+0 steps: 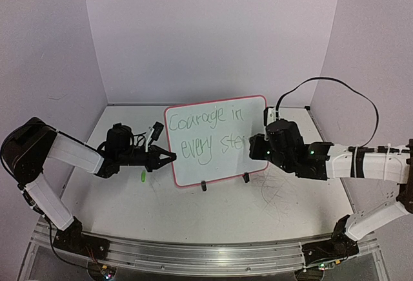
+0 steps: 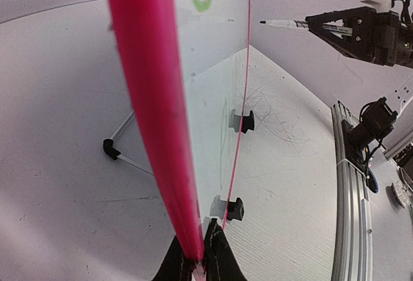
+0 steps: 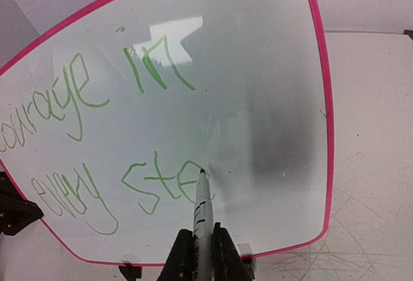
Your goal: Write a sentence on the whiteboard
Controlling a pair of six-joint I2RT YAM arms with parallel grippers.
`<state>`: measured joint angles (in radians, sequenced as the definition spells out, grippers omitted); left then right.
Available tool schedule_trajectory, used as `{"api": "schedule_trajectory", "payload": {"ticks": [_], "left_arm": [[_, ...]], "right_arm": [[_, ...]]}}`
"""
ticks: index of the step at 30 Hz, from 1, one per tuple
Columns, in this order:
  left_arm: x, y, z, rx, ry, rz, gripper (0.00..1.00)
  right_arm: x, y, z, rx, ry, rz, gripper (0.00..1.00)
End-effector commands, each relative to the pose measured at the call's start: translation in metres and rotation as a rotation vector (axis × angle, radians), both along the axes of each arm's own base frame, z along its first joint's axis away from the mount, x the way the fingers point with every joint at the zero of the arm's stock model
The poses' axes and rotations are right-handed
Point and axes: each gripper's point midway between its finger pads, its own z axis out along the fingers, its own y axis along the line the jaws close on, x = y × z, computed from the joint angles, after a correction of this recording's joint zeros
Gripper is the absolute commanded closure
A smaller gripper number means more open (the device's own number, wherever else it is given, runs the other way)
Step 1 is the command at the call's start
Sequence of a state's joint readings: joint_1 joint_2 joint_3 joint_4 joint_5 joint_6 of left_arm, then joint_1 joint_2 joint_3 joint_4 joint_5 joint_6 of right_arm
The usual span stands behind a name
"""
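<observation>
The whiteboard point(image 1: 219, 158) stands upright on two black clip feet point(image 1: 204, 187) at mid-table. My left gripper point(image 1: 169, 158) is shut on its pink left rim point(image 2: 155, 126), the fingers point(image 2: 222, 258) pinching the edge. On the board the sentence point(image 3: 155, 179) reads "Courage in" above "every ste" in green. My right gripper point(image 3: 202, 249) is shut on a white marker point(image 3: 203, 210). The marker's tip sits at the board face by the last letter. The left wrist view shows the marker point(image 2: 284, 23) pointing at the board's front.
A small green cap point(image 1: 142, 176) lies on the table left of the board. Grey scribble marks point(image 1: 277, 194) cover the tabletop in front of the right arm. A black stand leg point(image 2: 113, 148) sits behind the board. Walls close in at the back and sides.
</observation>
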<state>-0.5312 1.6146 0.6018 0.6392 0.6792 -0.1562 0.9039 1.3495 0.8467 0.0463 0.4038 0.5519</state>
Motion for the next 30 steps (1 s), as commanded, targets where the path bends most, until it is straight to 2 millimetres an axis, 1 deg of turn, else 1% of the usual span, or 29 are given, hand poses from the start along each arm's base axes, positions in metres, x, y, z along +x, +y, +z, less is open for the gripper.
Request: {"api": "schedule_trajectory", "payload": {"ticks": [1, 6, 15, 23, 25, 30], "left_arm": [[0.024, 0.008, 0.015, 0.031, -0.113, 0.096, 1.0], [0.024, 0.008, 0.015, 0.03, -0.11, 0.094, 1.0], [0.024, 0.008, 0.016, 0.029, -0.112, 0.095, 1.0], [0.024, 0.007, 0.016, 0.028, -0.114, 0.092, 1.0], [0.024, 0.008, 0.015, 0.029, -0.112, 0.093, 1.0], [0.024, 0.008, 0.015, 0.029, -0.112, 0.093, 1.0]], "right_arm": [[0.004, -0.004, 0.009, 0.017, -0.038, -0.026, 1.0], [0.012, 0.001, 0.017, 0.022, -0.06, -0.04, 1.0], [0.017, -0.001, 0.006, 0.001, -0.044, -0.056, 1.0], [0.02, -0.001, 0.017, 0.002, -0.072, -0.061, 1.0], [0.022, 0.0, 0.017, -0.002, -0.073, -0.061, 1.0], [0.022, 0.001, 0.008, -0.009, -0.057, -0.061, 1.0]]}}
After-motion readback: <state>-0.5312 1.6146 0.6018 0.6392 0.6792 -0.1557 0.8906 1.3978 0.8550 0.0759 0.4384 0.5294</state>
